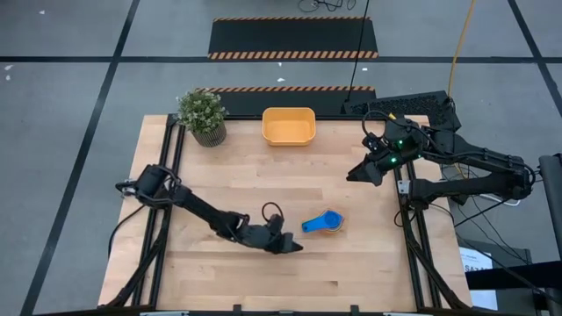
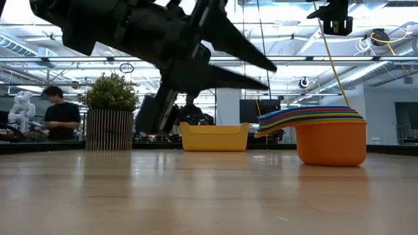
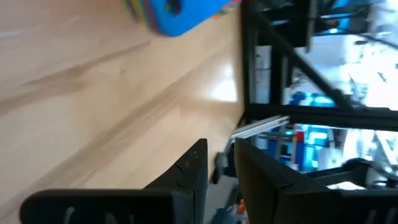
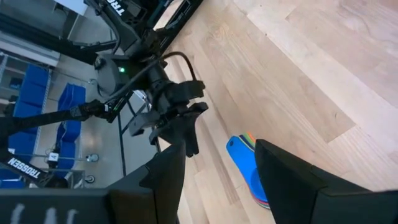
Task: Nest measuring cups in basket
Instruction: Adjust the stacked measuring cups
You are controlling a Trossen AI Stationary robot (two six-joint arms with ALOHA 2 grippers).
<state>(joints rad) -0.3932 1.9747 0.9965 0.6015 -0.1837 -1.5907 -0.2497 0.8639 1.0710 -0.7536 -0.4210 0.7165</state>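
Observation:
The measuring cups (image 1: 322, 223) stand nested in one stack on the table's near right part, light blue on top and orange outermost (image 2: 331, 137), with their handles fanned to one side. The empty orange-yellow basket (image 1: 288, 125) rests on its base at the far edge. My left gripper (image 1: 294, 247) hovers nearly closed just left of the stack and above the table (image 2: 271, 75), touching nothing. In its wrist view the cups (image 3: 177, 14) lie beyond its fingertips, at the top edge. My right gripper (image 1: 355, 174) is open and raised near the right edge, looking down on the cups (image 4: 245, 165).
A small potted plant (image 1: 203, 116) stands at the far left corner, left of the basket. Bare wood lies between the stack and the basket. Beyond the table in the low view, a person (image 2: 60, 114) sits in the room behind.

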